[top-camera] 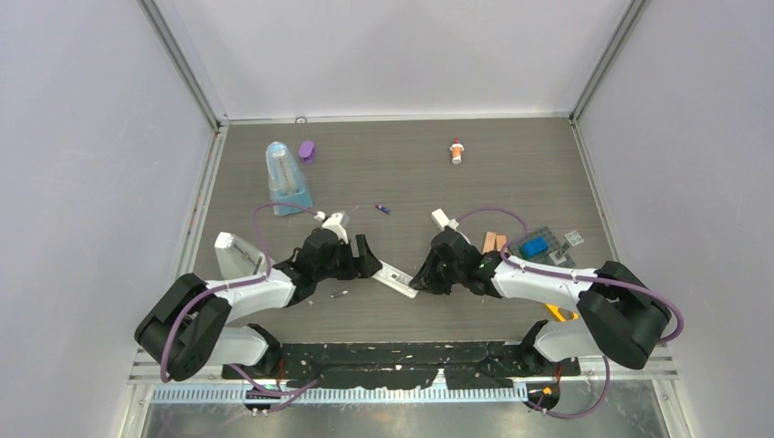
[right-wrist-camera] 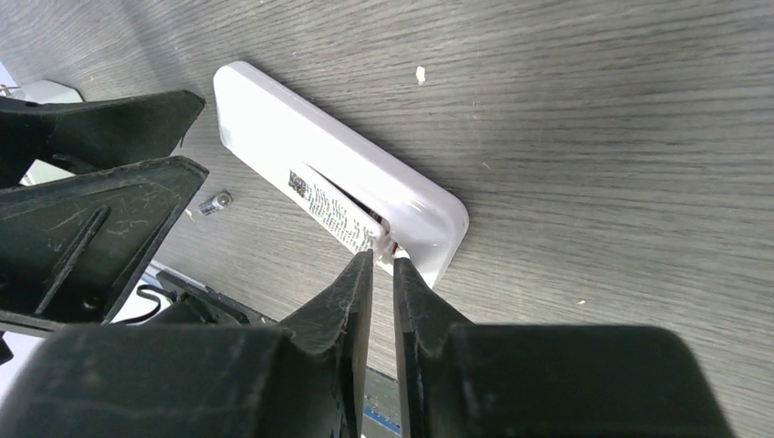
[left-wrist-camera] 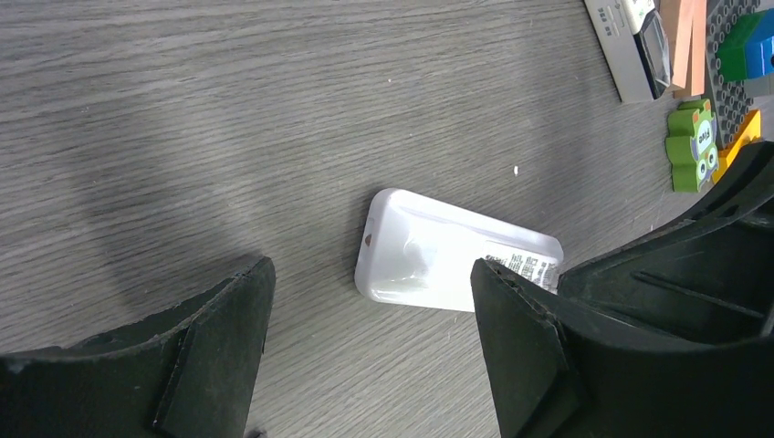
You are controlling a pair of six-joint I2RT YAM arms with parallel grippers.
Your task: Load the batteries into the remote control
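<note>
The remote control lies back side up on the table between my two grippers; its label shows in the left wrist view and the right wrist view. My left gripper is open and empty, its jaws wide apart just short of the remote's left end. My right gripper is shut, its tips resting at the seam on the remote's right end by the label. A purple battery lies farther back. A dark battery with a silvery tip lies near the left arm. The other batteries are not visible.
The narrow white bar behind the right gripper is its wrist camera. Wooden blocks, a grey baseplate with a blue brick and a green brick are at the right. A clear bag, purple cap and red-and-white bottle are at the back.
</note>
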